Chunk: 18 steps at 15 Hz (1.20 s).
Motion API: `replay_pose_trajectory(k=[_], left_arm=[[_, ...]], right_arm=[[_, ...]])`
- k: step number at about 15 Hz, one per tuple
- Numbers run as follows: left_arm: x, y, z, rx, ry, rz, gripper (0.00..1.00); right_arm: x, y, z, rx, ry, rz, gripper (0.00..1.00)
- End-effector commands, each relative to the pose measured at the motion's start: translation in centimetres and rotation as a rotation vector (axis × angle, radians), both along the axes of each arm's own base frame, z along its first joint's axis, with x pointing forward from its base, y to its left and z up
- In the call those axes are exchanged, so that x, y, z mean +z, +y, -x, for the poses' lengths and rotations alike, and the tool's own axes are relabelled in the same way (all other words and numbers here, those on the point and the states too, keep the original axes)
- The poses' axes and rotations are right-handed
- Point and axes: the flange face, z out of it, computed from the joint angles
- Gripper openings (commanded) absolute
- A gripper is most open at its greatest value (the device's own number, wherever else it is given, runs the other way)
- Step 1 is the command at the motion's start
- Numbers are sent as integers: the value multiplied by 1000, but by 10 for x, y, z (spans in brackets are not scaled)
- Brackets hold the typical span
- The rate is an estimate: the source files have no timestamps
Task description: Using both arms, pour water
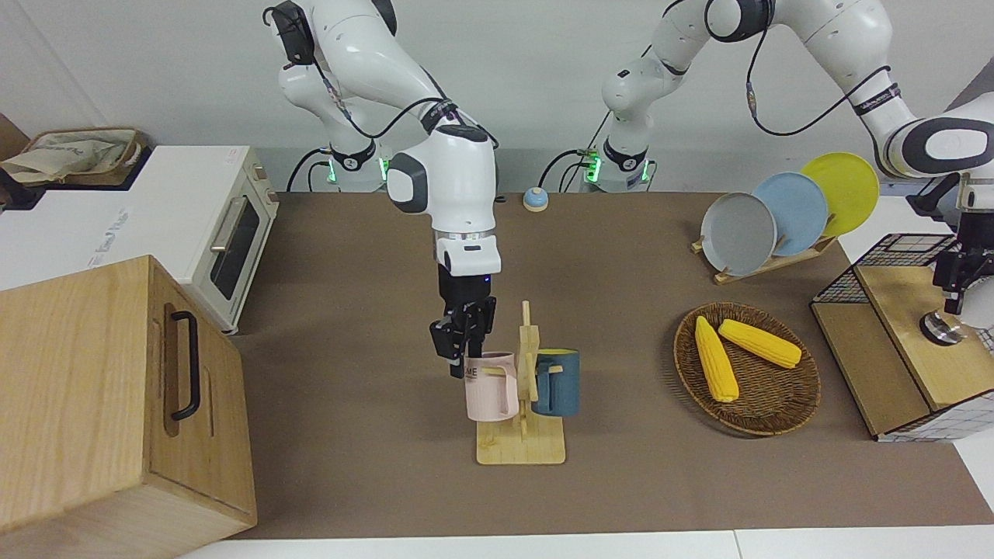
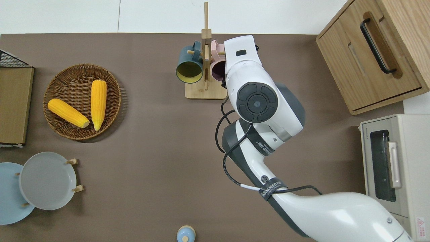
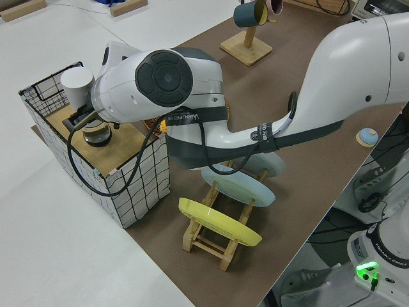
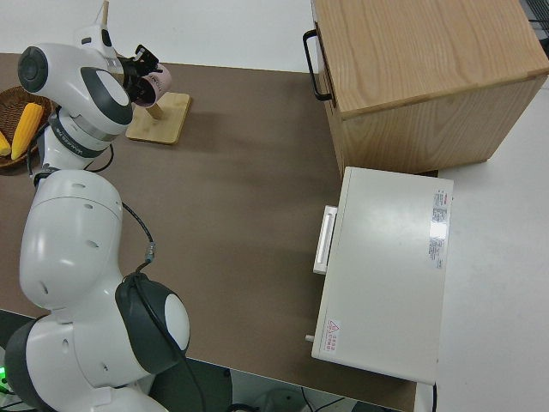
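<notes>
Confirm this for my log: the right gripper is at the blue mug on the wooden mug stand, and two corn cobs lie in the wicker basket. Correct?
Not quite. The front view shows the right gripper at the pink mug, not the blue mug hanging beside it. The rest holds: both hang on the wooden mug stand, and two corn cobs lie in the wicker basket.

Front camera faces the robots across the table, overhead looks straight down, both share the mug rack [image 1: 522,388].
</notes>
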Motion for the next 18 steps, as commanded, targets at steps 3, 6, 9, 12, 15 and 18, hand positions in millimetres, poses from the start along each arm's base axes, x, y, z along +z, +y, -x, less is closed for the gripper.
replay_pose_trajectory(k=[3,6,9,12,15,18], left_arm=[[-1,-2,0,3,-18,-10,420],[0,-1,0,5,-19,-11,51],[0,-1,0,11,-21,-5,0],[1,-1,0,13,-22,-1,0],[3,-1,0,13,-24,-4,0],[4,-1,0,14,-25,-4,0]], right_arm=[[-7,3,-8,-36,-10,5,439],[-11,4,-10,-47,-9,-1,352],[-12,8,-11,-46,-12,0,270],[-15,8,-12,-63,-11,-12,234],[-18,8,-12,-94,-10,-40,188],[-19,9,-13,-121,-9,-65,136]])
